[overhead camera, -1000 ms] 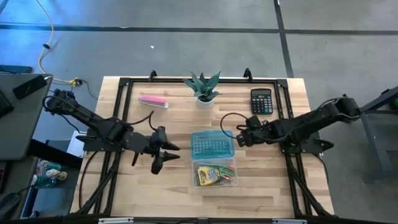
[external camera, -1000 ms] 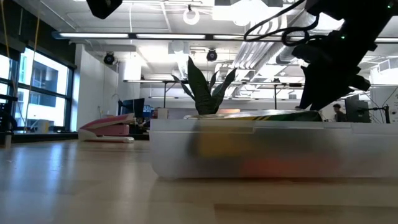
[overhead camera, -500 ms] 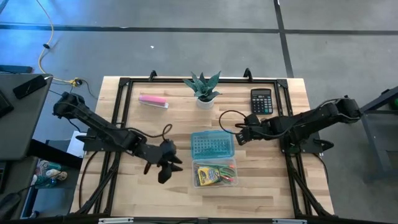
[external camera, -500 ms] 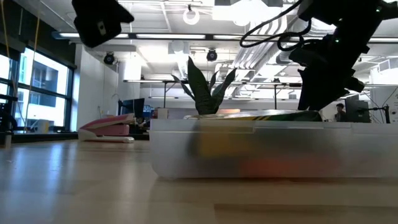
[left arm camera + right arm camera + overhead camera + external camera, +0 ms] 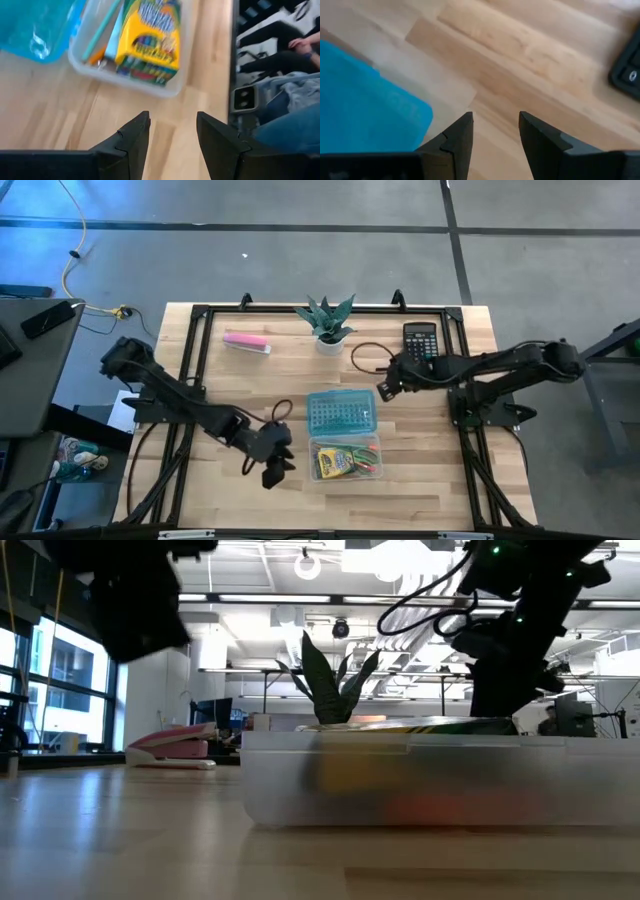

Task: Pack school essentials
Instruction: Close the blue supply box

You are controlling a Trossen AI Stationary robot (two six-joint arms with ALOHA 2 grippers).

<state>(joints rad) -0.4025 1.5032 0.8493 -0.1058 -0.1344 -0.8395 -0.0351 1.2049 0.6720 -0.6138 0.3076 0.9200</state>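
Note:
The school essentials lie in a clear plastic box (image 5: 345,459) near the table's near edge: a yellow crayon pack (image 5: 150,40), a thin greenish pencil (image 5: 101,31) and orange-red pieces (image 5: 366,452). A light blue perforated lid (image 5: 341,413) lies flat on the table just beyond the box. My left gripper (image 5: 275,467) hovers open to the left of the box; its fingers (image 5: 131,137) point at bare wood beside the box's wall. My right gripper (image 5: 385,387) is open above the table, right of the blue lid (image 5: 365,112).
A pink bar (image 5: 246,342) lies far left, a potted plant (image 5: 326,325) stands at the far middle, and a black calculator (image 5: 420,342) lies far right, close to my right arm. A black frame (image 5: 195,360) rims the table. A seated person's legs (image 5: 285,125) show beyond the near edge.
My left gripper has swung toward the table's near edge and closer to the clear box, turning as it went. My right gripper has drawn back toward the far edge and the calculator, away from the blue lid. The box and lid have stayed put.

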